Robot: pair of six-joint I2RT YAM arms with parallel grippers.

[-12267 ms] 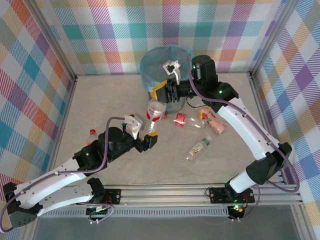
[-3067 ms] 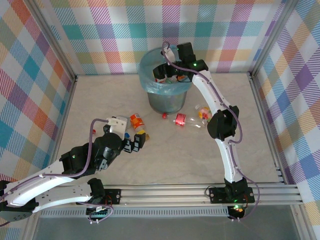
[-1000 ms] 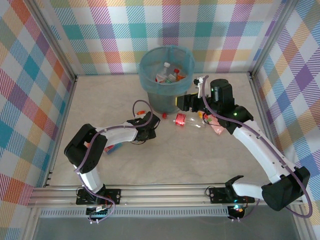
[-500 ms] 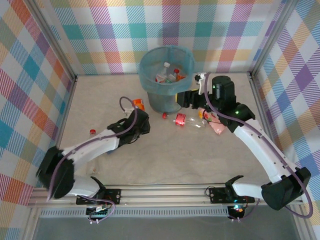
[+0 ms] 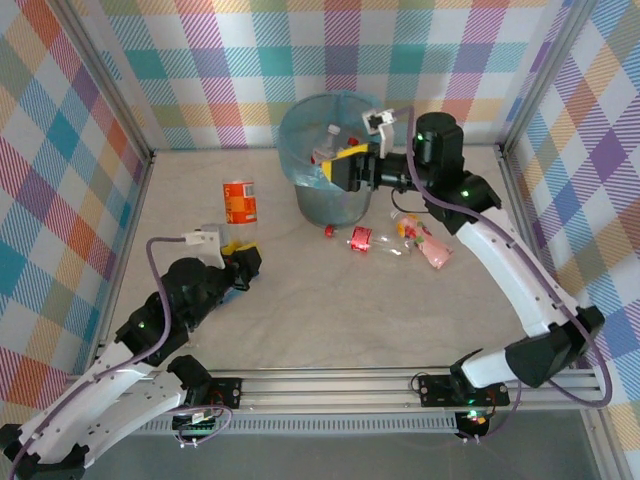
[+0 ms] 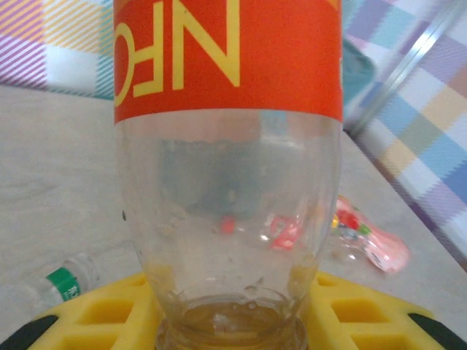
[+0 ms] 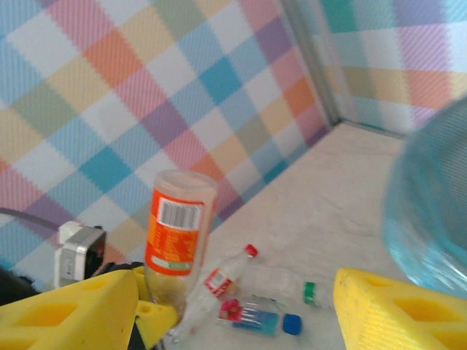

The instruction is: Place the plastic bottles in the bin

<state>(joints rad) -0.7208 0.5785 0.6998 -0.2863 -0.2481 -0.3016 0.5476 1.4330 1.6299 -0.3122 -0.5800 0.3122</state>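
Pointing nearly sideways, left fingers (image 6: 109,315) clamp an orange-labelled bottle (image 5: 239,202) (right fingers (image 7: 394,306) spread wide).

Orange bottle (image 5: 239,202) now aloft, upright

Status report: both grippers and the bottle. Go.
Left gripper shut on orange-label bottle, upright, left of bin. Right gripper open, empty, at bin rim. Loose bottles on table right of bin.

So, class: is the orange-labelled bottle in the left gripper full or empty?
Empty, or nearly: in the left wrist view the orange-labelled bottle is clear below its label, and the table shows through it.
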